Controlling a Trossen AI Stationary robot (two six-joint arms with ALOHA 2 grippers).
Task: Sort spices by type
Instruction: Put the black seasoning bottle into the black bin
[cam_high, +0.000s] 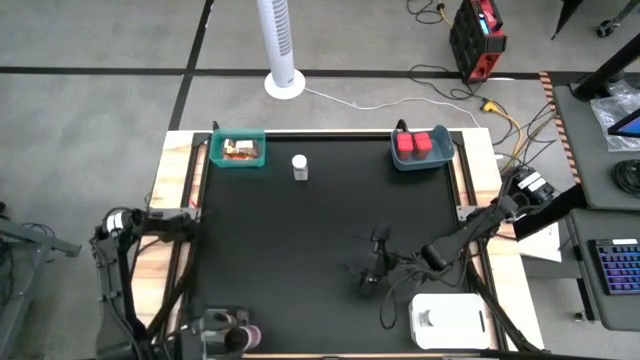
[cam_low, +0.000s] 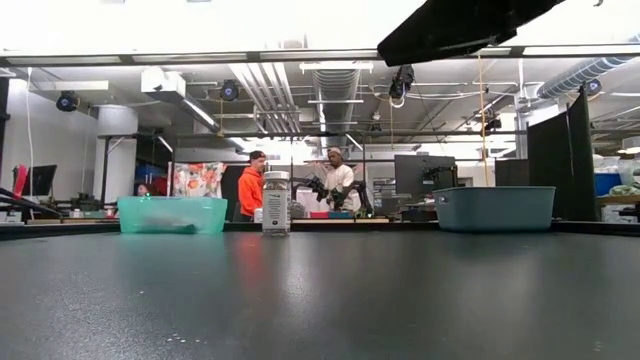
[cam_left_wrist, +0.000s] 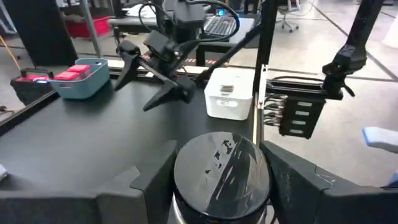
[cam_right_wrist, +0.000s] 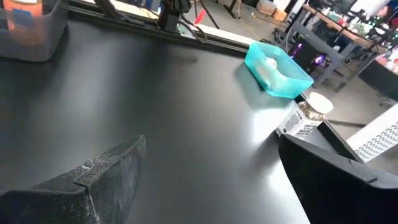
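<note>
Spices are what we sort here, and one of them, a small jar with a glossy black lid (cam_left_wrist: 222, 167), sits between the two dark fingers (cam_left_wrist: 146, 186) of our left gripper (cam_high: 228, 335), which close against its sides at the near left edge of the black table (cam_high: 320, 230). From that wrist we look across the tabletop to our right arm, and beside it to a white rectangular tray (cam_left_wrist: 229, 93) at the table's near right corner. Our right gripper (cam_high: 372, 262) hangs over the middle right of the table with its jaws spread wide and nothing between them; its two dark fingers (cam_right_wrist: 93, 180) frame bare black surface. Farther out, a white-capped clear bottle with a printed label (cam_high: 299, 167) stands upright on the far side of the table, apart from both bins. To its left at the far edge sits a teal plastic bin (cam_high: 238, 150) holding spice bottles lying on their sides. At the far right sits a blue-grey plastic bin (cam_high: 420, 149) with two red boxy containers (cam_high: 416, 144) inside, side by side. In the low view the bottle stands between the two bins, nearer the teal one, and beyond the table two people (cam_low: 252, 186) stand in the room.
</note>
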